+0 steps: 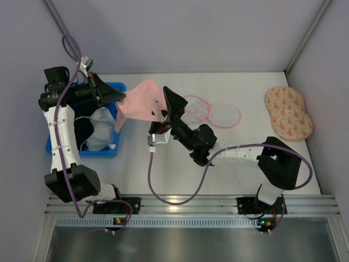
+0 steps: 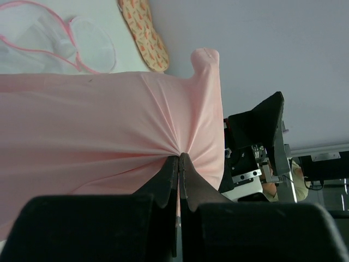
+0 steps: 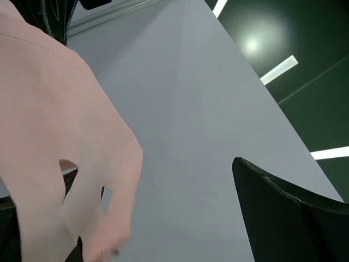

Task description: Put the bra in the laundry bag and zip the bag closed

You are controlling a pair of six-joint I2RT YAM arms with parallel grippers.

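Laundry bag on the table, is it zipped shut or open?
Open. The laundry bag lies spread flat in two pink-rimmed mesh rounds side by side, and the bra hangs outside it.

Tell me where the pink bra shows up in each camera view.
Top external: the bra hangs left of centre, by the blue bin.
Left wrist: it fills the left and middle.
Right wrist: it covers the left side.
Shared landmark: the laundry bag, top external right of centre, left wrist upper left.
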